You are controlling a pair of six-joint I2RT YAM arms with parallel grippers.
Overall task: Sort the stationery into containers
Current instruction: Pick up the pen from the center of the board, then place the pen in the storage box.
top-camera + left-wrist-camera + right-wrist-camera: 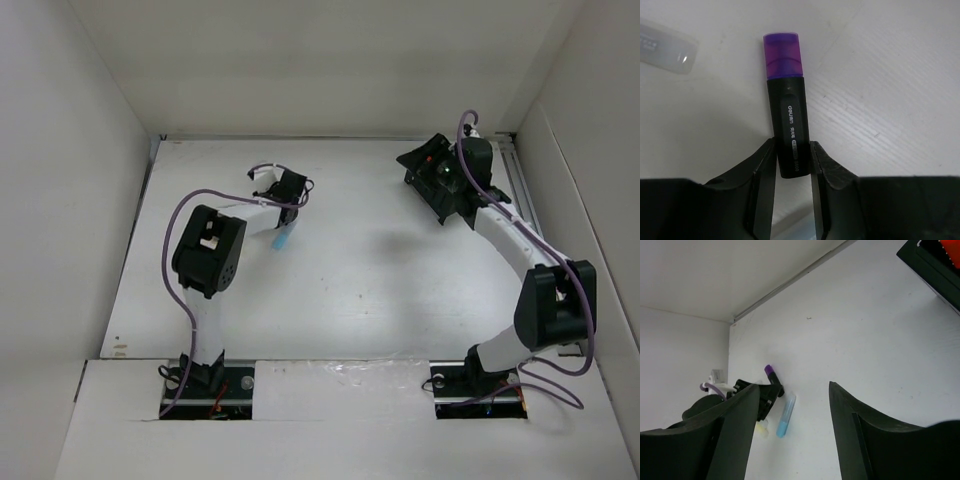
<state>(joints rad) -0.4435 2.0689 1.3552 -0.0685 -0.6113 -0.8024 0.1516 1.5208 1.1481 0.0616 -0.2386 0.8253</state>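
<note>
left gripper point(792, 152) jaws pinch purple highlighter point(786, 100) | right gripper point(794, 387) jaws spread | black box point(934, 265) cut off at corner

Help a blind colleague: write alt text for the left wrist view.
A black highlighter with a purple cap is gripped at its tail between the left gripper's black fingers, over a white table. A pale translucent tube lies upper left.

White table point(350, 300), plain white walls point(330, 60)
</note>
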